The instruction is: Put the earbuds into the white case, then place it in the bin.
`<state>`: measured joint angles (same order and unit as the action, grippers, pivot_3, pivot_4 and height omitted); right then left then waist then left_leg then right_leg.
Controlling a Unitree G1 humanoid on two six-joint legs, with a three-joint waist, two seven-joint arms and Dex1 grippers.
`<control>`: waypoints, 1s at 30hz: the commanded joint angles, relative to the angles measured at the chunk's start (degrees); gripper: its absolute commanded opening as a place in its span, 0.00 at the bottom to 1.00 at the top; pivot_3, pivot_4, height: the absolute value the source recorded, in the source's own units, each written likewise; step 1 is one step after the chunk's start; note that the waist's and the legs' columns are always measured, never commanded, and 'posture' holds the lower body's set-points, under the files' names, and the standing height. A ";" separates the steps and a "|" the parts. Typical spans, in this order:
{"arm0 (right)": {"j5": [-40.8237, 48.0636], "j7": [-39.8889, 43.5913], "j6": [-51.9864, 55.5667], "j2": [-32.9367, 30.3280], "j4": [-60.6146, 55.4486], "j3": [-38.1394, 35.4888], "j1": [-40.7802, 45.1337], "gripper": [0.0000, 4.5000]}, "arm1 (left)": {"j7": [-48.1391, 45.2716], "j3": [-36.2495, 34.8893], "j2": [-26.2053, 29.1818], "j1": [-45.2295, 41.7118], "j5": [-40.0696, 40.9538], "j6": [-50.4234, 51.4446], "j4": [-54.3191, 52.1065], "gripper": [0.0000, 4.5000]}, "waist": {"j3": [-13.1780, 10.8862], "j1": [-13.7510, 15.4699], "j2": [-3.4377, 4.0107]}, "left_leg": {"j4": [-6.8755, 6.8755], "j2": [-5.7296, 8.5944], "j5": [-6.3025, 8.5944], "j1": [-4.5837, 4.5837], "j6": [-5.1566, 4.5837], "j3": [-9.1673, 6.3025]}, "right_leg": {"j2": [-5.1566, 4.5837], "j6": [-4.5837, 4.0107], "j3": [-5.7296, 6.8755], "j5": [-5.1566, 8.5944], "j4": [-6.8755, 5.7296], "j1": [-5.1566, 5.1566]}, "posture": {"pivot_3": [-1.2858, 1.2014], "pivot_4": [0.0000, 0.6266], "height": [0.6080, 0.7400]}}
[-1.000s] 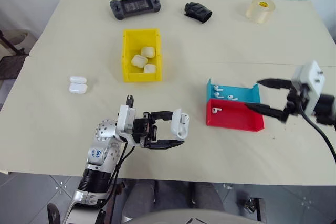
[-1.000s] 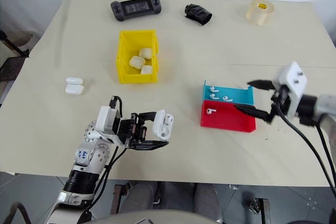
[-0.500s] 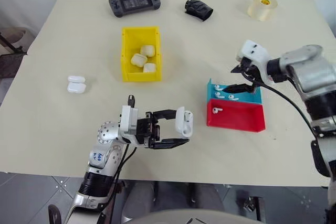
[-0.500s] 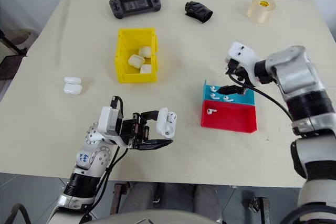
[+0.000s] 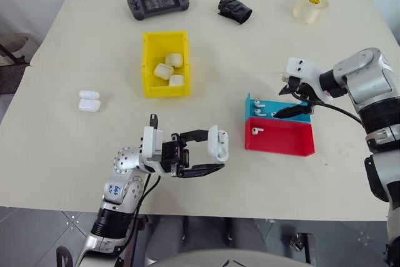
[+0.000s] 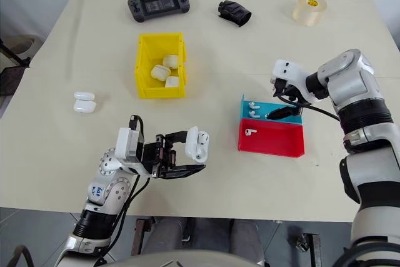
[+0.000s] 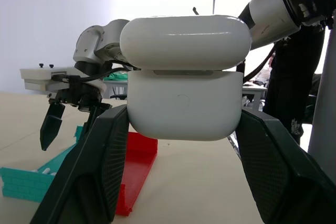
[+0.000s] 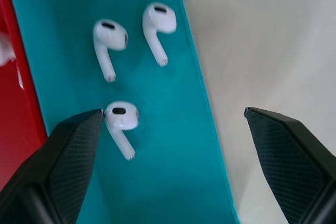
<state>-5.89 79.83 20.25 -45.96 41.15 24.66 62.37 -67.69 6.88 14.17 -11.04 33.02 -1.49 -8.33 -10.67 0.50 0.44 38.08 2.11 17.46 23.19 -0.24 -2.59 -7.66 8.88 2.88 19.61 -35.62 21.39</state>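
The yellow bin [image 5: 166, 64] holds three cream cases [image 5: 169, 70]. The left tool [image 5: 209, 157] is clamped on the white case [image 5: 218, 144], held above the counter [image 5: 75, 142]. The blue tray [image 8: 173, 145] holds three earbuds [image 8: 121, 121]; the right tool [image 5: 301, 107] hangs over them, fingers spread wide. The red tray [image 5: 284, 139], touching the blue one, holds one earbud [image 5: 257, 130].

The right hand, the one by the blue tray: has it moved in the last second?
Yes. The right hand has swung in from beyond the trays' outer end and now hangs open over the blue tray, above the earbuds.
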 commanded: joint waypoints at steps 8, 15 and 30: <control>-3.56 0.22 -3.77 0.92 1.07 -1.45 -0.22 1.00 | 0.67 -0.49 0.34 -0.66 0.28 -0.95 -1.60 0.61 | 0.00 -0.60 0.00 | -0.01 0.00 0.00 0.00 0.01 0.00 | 0.01 0.00 0.00 0.00 -0.03 0.01 | 0.52 0.24 1.00; -3.55 0.22 -3.29 1.89 -0.91 -2.02 -1.21 0.91 | 0.77 -0.64 0.48 -0.94 0.25 -0.98 -1.40 0.61 | 0.00 -0.55 0.00 | 0.01 -0.01 -0.01 0.00 0.02 -0.01 | 0.00 0.00 0.00 0.00 -0.08 0.03 | 0.52 0.24 1.00; -3.79 0.84 -4.21 2.09 -2.27 -1.93 -2.04 0.59 | 0.86 -0.98 0.48 -1.32 0.26 -1.19 -0.96 0.61 | 0.00 -0.58 0.00 | 0.08 0.00 -0.02 -0.01 0.04 -0.01 | 0.00 0.00 -0.01 0.00 -0.18 0.03 | 0.52 0.24 1.00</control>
<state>-9.55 80.38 16.36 -43.92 40.43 23.96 60.87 -67.12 6.59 14.50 -12.01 33.03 -1.56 -8.21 -10.67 -0.08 0.45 38.16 2.10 17.44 23.18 -0.20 -2.60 -7.65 8.88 2.87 19.61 -35.81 21.43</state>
